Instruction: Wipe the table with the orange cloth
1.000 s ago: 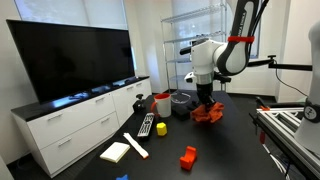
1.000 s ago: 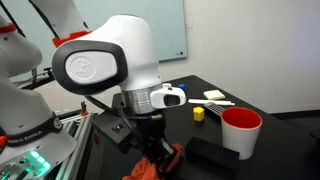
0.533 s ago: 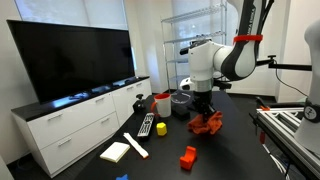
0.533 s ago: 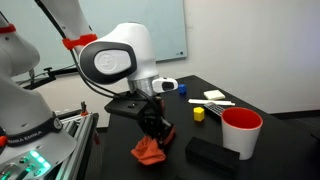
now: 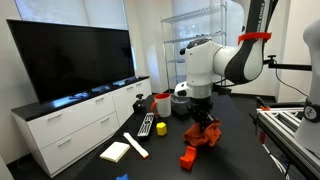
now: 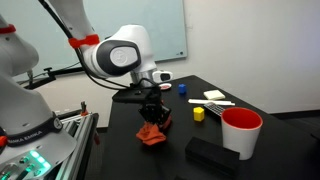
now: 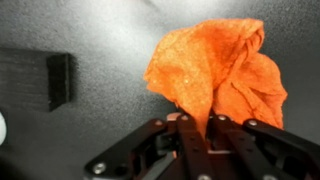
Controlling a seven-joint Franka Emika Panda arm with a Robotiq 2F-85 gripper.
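Note:
The orange cloth (image 7: 215, 68) is bunched up and pinched between my gripper's (image 7: 197, 120) fingers, spreading out on the black table (image 7: 100, 30) in front of them. In both exterior views the cloth (image 5: 206, 135) (image 6: 152, 135) hangs from the gripper (image 5: 204, 124) (image 6: 152, 121) and drags on the black tabletop. The gripper points straight down and is shut on the cloth.
On the table: an orange block (image 5: 187, 157), a yellow cube (image 5: 161, 128), a remote (image 5: 146, 125), a notepad (image 5: 116, 151), a white stick (image 5: 136, 145), a white cup with a red inside (image 6: 240, 130), a black box (image 6: 210, 154). A TV (image 5: 70, 57) stands on a white cabinet.
The gripper has dragged the cloth across the table, toward the orange block in one exterior view and away from the camera in the other. It stays shut on the cloth.

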